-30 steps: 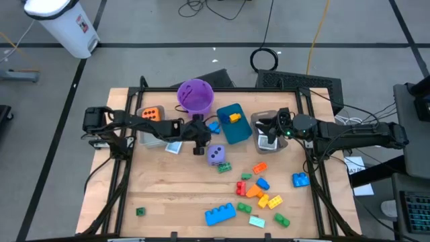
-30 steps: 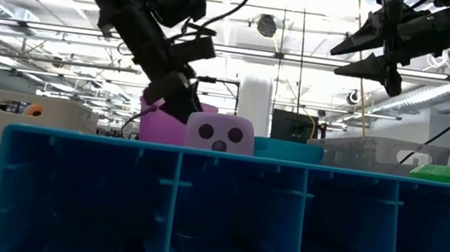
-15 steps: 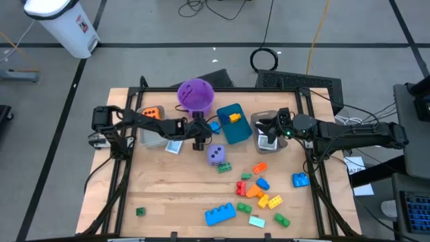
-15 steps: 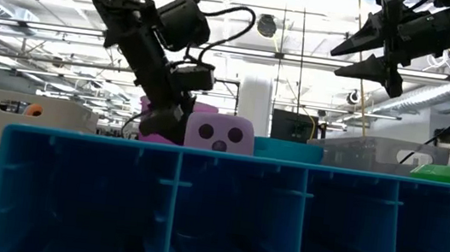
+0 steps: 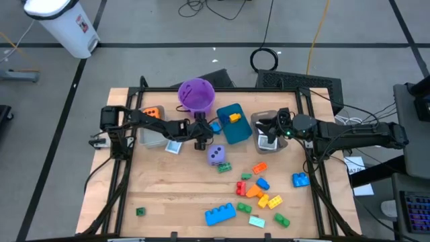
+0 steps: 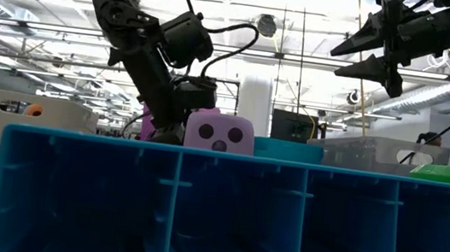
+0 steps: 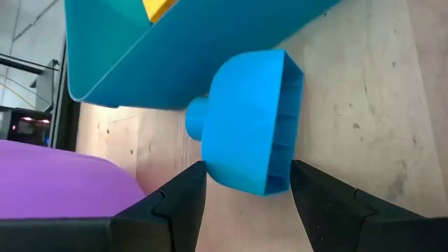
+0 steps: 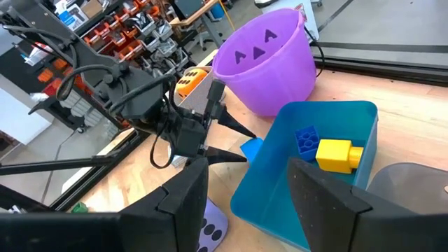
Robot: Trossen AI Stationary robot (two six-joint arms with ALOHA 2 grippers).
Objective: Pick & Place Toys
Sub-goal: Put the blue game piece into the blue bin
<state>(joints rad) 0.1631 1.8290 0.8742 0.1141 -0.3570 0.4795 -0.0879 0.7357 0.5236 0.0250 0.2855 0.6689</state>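
On the left of the tabletop [image 5: 161,188], a small green brick [image 5: 140,212] is lying alone near the front edge. Behind it, by the left rail, a clear bin [image 5: 149,136] is holding an orange die [image 5: 152,113], and a flat picture card [image 5: 173,147] is resting just beside that bin.

The left end effector [image 5: 201,132] is reaching in low toward the centre, its fingers [image 7: 180,203] standing apart on either side of a light blue brick [image 7: 252,120] without closing on it; the wrist view is showing the fingertips right at the brick's sides. That brick is sitting on the wood in the space between the purple bucket [image 5: 195,94] and the teal bin [image 5: 233,124], close against the bin's wall. Inside the teal bin a yellow brick [image 8: 334,155] and a dark blue brick [image 8: 305,138] are lying side by side.

Just in front of the left end effector a purple die [image 5: 216,154] is sitting on the tabletop, with a green brick [image 5: 224,167] touching or nearly touching its front.

Further right, the right end effector [image 5: 268,132] is hovering above the grey bin [image 5: 258,120], fingers spread and holding nothing.

In front of it, a loose cluster of orange, red, yellow, green and blue bricks [image 5: 259,190] is scattered over the right half, with a long blue brick [image 5: 220,214] near the front edge, a pale card [image 5: 256,220] beside it, and a single blue brick [image 5: 300,179] out by the right rail.
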